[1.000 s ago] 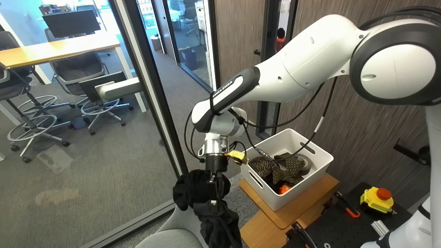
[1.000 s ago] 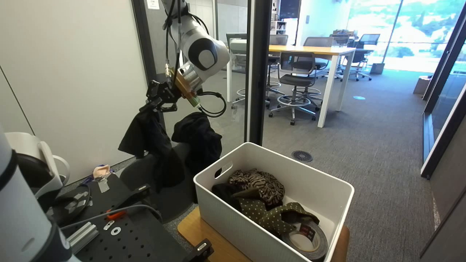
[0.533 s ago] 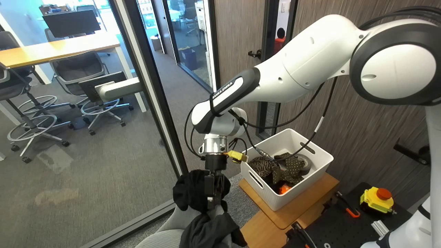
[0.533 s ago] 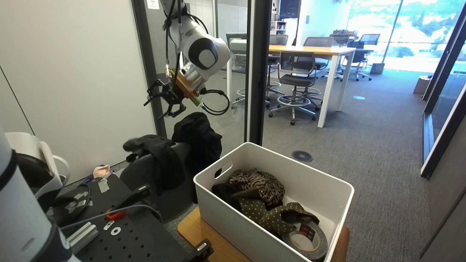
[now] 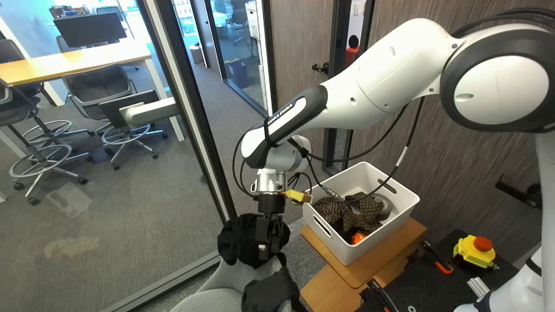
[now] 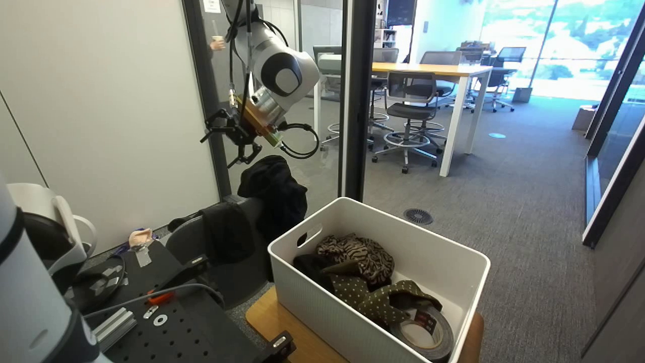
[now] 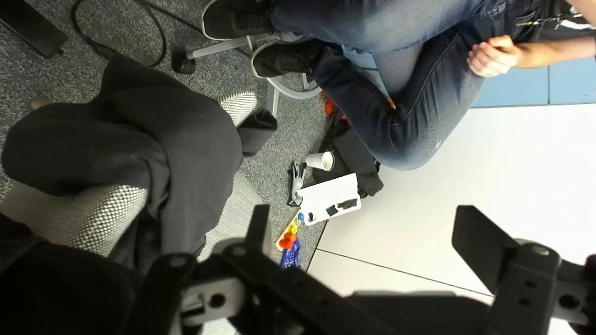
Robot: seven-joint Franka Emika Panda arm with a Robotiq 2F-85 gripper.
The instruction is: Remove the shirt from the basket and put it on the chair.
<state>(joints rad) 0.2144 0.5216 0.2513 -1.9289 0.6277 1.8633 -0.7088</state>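
Dropped from spread fingers (image 7: 479,244), the shirt (image 6: 229,234) was draped, held up by the chair (image 5: 235,277) beyond the black tabletop's (image 6: 214,325) edge.

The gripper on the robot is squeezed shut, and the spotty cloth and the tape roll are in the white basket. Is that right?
Not quite: the gripper is open, not shut. The wrist view shows its fingers standing wide apart. The spotty cloth and the tape roll are in the white basket, as you said.
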